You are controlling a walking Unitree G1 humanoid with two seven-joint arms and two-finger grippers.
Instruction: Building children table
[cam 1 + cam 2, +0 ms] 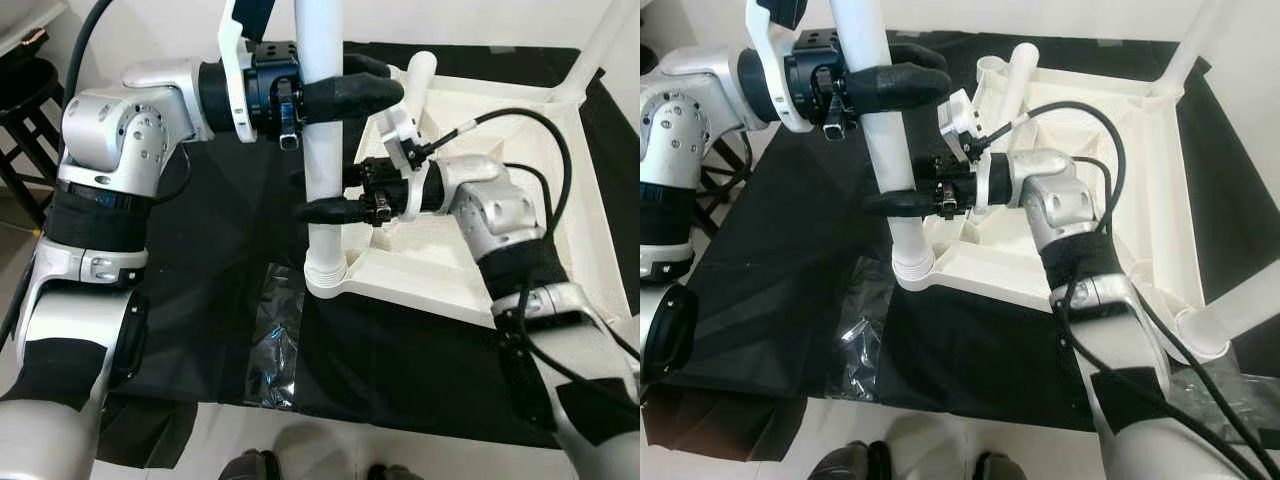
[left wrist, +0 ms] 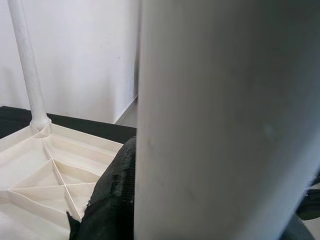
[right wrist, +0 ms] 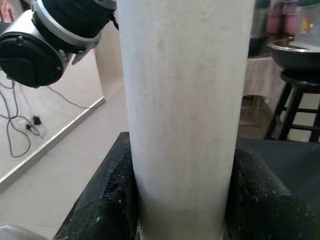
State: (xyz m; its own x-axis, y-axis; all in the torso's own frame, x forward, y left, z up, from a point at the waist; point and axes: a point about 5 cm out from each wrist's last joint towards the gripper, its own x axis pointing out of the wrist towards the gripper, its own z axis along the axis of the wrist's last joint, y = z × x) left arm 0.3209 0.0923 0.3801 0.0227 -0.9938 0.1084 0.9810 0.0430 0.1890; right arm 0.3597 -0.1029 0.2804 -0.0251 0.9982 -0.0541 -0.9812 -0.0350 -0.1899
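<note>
1. Left gripper (image 1: 330,95) is clamping the upright white table leg (image 1: 322,150) high on its shaft, its black fingers (image 1: 350,92) closed against both sides of the tube.
2. Right gripper (image 1: 330,205) is clamping the same leg lower down, between the left gripper and the leg's base; in the right wrist view its fingers (image 3: 107,200) are pressing on the tube from both sides.
3. Leg base is sitting in the corner socket (image 1: 325,275) of the white tabletop (image 1: 480,130), and the leg is standing nearly vertical.
4. Tabletop is lying upside down with its ribbed underside facing up; the ribs are forming triangular cells beside the leg.
5. A second leg (image 1: 600,40) is standing in the far corner socket, well apart from the gripped leg.
6. A third leg (image 1: 1250,305) is standing in the near tabletop corner on the robot's right.
7. A further white tube (image 1: 415,85) is leaning over the tabletop just behind the gripped leg.
8. A black cloth (image 1: 220,250) is lying under the tabletop and extending to the left of the gripped leg.
9. A crumpled clear plastic wrapper (image 1: 275,345) is lying on the cloth just in front of the leg's socket.
10. A dark stool (image 1: 25,110) is standing well to the left of the leg, beyond the cloth.
</note>
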